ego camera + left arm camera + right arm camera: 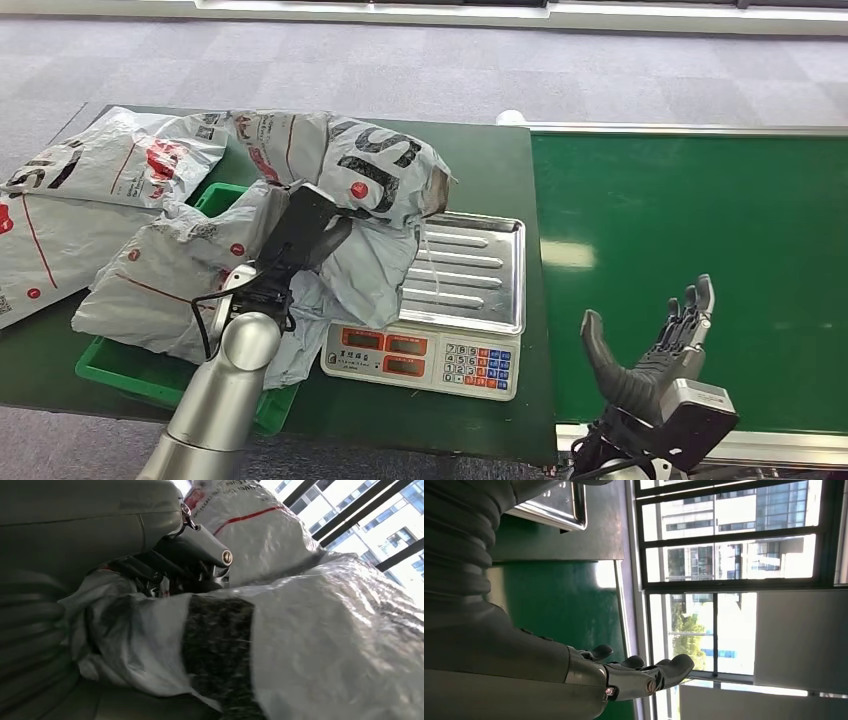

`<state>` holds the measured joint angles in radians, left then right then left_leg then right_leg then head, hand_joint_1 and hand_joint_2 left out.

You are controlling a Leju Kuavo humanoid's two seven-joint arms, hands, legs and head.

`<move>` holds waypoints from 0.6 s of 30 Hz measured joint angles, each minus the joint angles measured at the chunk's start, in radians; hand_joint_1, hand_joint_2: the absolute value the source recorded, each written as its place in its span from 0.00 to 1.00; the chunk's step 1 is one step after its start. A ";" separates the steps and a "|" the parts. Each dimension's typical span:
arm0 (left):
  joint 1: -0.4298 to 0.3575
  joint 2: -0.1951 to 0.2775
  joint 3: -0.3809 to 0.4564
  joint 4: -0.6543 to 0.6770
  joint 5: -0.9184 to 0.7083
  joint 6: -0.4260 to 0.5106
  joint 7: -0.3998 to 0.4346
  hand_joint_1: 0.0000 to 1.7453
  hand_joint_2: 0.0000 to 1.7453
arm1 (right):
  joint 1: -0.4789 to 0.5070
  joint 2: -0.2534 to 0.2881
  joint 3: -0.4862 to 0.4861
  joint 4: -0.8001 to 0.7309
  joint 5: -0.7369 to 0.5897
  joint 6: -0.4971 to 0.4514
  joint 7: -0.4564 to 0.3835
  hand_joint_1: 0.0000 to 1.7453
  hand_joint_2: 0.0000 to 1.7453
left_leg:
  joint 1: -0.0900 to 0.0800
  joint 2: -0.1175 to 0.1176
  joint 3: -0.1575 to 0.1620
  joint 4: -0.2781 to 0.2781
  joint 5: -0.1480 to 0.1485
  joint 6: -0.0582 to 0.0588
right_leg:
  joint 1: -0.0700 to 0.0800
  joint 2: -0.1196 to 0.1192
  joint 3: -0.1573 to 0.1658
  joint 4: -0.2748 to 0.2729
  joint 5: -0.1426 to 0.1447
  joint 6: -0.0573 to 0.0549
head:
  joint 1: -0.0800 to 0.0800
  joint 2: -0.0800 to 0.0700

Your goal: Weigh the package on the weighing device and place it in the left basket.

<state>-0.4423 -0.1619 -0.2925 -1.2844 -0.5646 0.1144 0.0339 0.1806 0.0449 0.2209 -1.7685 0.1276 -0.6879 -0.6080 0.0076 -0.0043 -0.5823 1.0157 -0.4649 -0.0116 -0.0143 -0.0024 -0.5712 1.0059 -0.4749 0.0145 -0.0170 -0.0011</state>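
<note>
While gripped, one package (pixel 375 200), one scale (pixel 440 310)

we see the package (pixel 385 175) as thin grey plastic film, crinkled and glossy, glinting in the left wrist view. the scale (pixel 440 300) carries a ribbed tray of shiny stainless metal. the basket (pixel 130 372) is smooth green plastic. the conveyor belt (pixel 690 250) looks shiny green, and the left arm (pixel 225 390) brushed silver metal.

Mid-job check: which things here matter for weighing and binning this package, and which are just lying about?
Job things:
package held by left hand
scale
green basket

Lying about:
other packages
conveyor belt
right hand, open over the belt
</note>
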 joint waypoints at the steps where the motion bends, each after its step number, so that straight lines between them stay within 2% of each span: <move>1: 0.003 0.006 0.000 -0.001 0.002 -0.014 -0.002 0.81 1.00 | 0.004 -0.003 0.000 0.000 -0.002 -0.004 -0.002 0.00 1.00 | 0.000 0.000 0.000 0.000 0.000 0.000 | 0.000 0.000 0.000 0.000 0.000 0.000 | 0.000 0.000; 2: 0.006 0.010 0.000 0.001 0.002 -0.024 -0.004 1.00 1.00 | 0.008 -0.005 0.000 0.000 -0.003 -0.007 -0.003 0.00 1.00 | 0.000 0.000 0.000 0.000 0.000 0.000 | 0.000 0.000 0.000 0.000 0.000 0.000 | 0.000 0.000; 6: 0.019 0.023 0.000 0.008 0.017 -0.023 -0.027 1.00 1.00 | 0.028 -0.010 0.000 0.000 -0.003 -0.010 -0.008 0.00 1.00 | 0.000 0.000 0.000 0.000 0.000 0.000 | 0.000 0.000 0.000 0.000 0.000 0.000 | 0.000 0.000; 18: 0.023 0.067 0.010 -0.044 0.117 0.059 -0.072 1.00 1.00 | 0.054 -0.022 0.000 -0.001 -0.019 -0.011 -0.026 0.00 1.00 | 0.000 0.000 -0.001 0.000 0.000 0.000 | 0.000 0.000 -0.001 0.000 0.000 0.000 | 0.000 0.000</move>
<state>-0.4189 -0.0949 -0.2822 -1.3289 -0.4477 0.1731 -0.0381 0.2350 0.0229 0.2207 -1.7695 0.1082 -0.6989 -0.6337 0.0076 -0.0041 -0.5829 1.0157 -0.4650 -0.0115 -0.0143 -0.0020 -0.5718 1.0058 -0.4749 0.0145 -0.0169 -0.0011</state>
